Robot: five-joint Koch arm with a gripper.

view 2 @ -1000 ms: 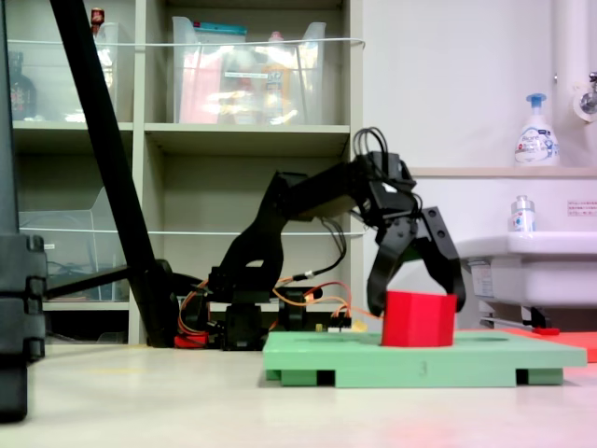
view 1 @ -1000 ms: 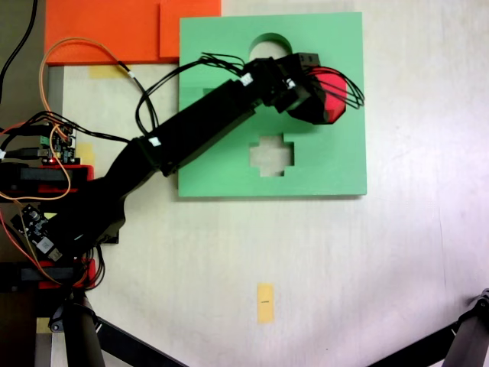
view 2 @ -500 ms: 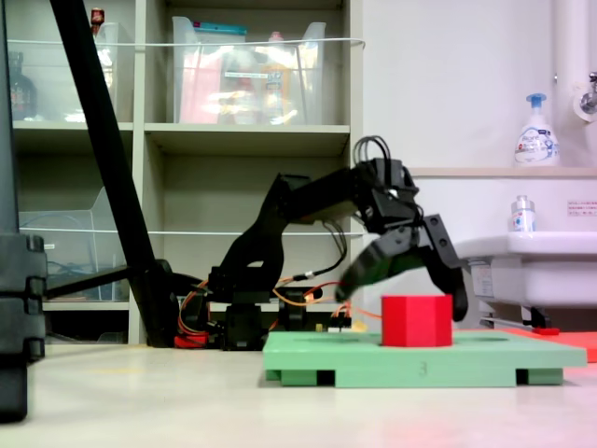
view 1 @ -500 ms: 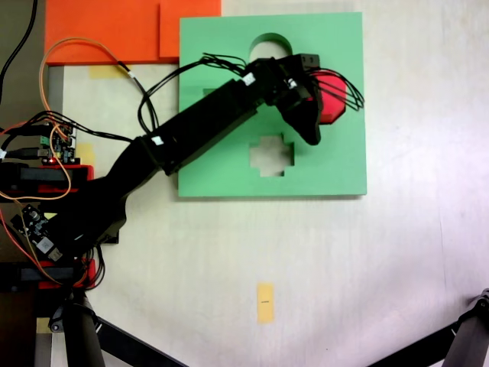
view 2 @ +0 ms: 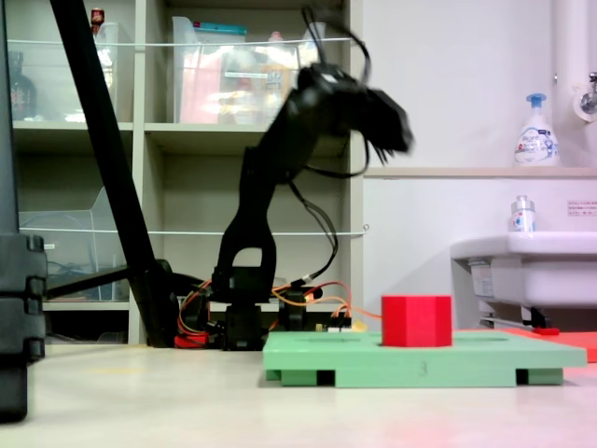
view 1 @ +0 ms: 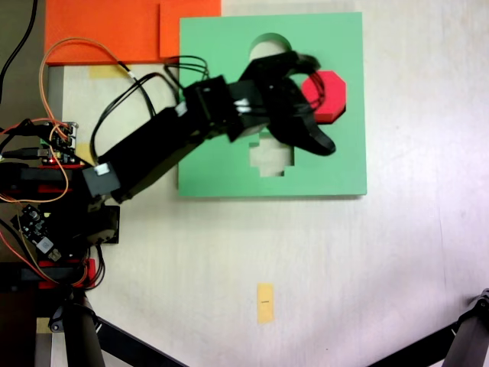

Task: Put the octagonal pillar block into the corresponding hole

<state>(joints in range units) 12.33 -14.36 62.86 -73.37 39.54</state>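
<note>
The red octagonal pillar block (view 1: 325,95) (view 2: 417,321) stands on the green board (view 1: 344,164) (view 2: 485,359), near the board's right edge in the first exterior view, and its top pokes up above the board. The gripper (view 1: 309,103) (view 2: 387,126) is high above the block and touches nothing. Its fingers are spread apart. The cross-shaped hole (view 1: 271,159) is partly under the arm.

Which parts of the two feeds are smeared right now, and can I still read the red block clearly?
In the second exterior view the gripper is motion-blurred, high above the green board, jaw state unreadable; the red block is sharp. In the first exterior view the gripper is slightly smeared and hides the block's left edge; lighting is even, without glare.
</note>
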